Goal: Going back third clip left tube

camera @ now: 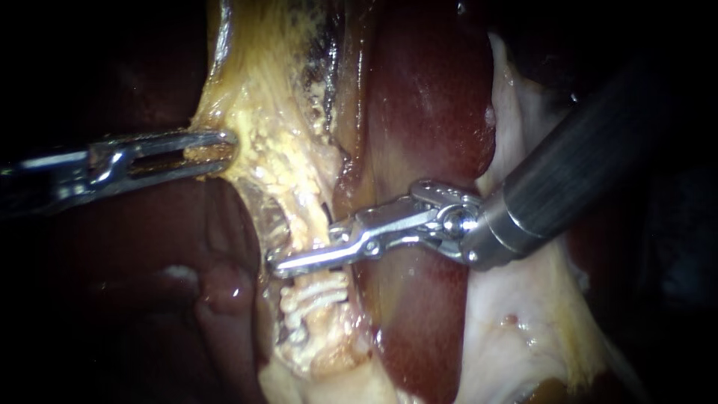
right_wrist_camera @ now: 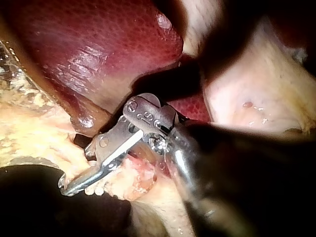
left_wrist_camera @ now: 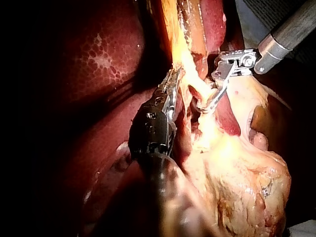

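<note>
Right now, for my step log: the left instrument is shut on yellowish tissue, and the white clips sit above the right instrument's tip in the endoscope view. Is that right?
Not quite. The white clips sit below the tip of the right instrument, not above it, as the endoscope view shows. The left instrument is indeed shut on yellowish tissue.

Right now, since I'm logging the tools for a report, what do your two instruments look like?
My left instrument is slim bright metal with a long slot along its tip; behind it the wrist looks black. My right instrument has a thick dark grey shaft, a shiny silver collar and a hinged silver tip with round rivets. No cables show.
</note>
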Controlling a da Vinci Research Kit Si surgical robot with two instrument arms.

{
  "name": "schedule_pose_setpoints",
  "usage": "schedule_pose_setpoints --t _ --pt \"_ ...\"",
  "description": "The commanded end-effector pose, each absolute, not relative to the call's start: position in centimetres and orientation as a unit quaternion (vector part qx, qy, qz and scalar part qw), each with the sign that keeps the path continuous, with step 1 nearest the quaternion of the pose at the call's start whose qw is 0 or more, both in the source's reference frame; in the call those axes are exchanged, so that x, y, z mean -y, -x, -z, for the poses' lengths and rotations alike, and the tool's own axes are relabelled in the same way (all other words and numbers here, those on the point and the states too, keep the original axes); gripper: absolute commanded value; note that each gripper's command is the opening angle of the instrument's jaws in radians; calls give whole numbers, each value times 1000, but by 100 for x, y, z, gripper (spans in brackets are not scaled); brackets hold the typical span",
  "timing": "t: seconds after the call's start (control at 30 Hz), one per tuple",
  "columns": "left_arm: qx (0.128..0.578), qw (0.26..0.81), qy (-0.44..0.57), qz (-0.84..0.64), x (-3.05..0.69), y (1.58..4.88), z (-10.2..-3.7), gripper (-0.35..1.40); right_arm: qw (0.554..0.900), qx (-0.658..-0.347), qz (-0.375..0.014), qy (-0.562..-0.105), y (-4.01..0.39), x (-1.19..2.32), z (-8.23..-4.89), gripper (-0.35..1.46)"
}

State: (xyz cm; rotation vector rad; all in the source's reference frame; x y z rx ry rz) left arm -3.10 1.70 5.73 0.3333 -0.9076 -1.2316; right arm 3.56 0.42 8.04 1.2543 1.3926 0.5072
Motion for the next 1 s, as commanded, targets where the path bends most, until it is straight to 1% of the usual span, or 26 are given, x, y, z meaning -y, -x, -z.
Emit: schedule_pose_setpoints --t 0.03,0.17,0.47,0.63,0.67,0.7,0.73,0.77,0.8,0.83,0.87,0.9,0.97,1.0 --pt "409 709 -150 555 -170 310 -573 -35 565 -591 -215 -533 -356 -41 -806 -35" --pt "409 709 -149 555 -169 310 -572 -35 566 -592 -218 -531 -356 -42 -806 -35" --pt "409 709 -149 555 -168 311 -573 -35 608 -576 -219 -501 -355 -41 -804 -35" --pt "409 709 -149 555 -168 311 -573 -35 615 -572 -219 -496 -354 -37 -800 -35" --pt "409 709 -149 555 -168 311 -572 -35 617 -572 -220 -495 -354 -36 -799 -19" --pt "409 709 -149 555 -168 311 -572 -35 617 -574 -228 -488 -353 -34 -797 10" --pt "409 709 -149 555 -167 311 -572 -35 620 -575 -238 -478 -352 -33 -795 31" --pt "409 709 -149 555 -167 311 -572 -35 622 -578 -249 -466 -352 -32 -793 46" --pt "409 709 -149 555 -167 312 -572 -35 625 -581 -255 -456 -353 -31 -789 51" --pt "409 709 -149 555 -167 312 -572 -35 630 -587 -252 -442 -353 -30 -786 55" --pt "409 709 -149 555 -167 312 -572 -35 638 -598 -243 -420 -354 -29 -784 57" --pt "409 709 -149 555 -167 312 -572 -35 642 -603 -235 -412 -354 -29 -782 59" --pt "409 709 -148 555 -167 312 -572 -35 645 -610 -217 -405 -353 -28 -779 60" --pt "409 709 -148 556 -167 312 -572 -35 645 -610 -217 -406 -351 -27 -778 60"
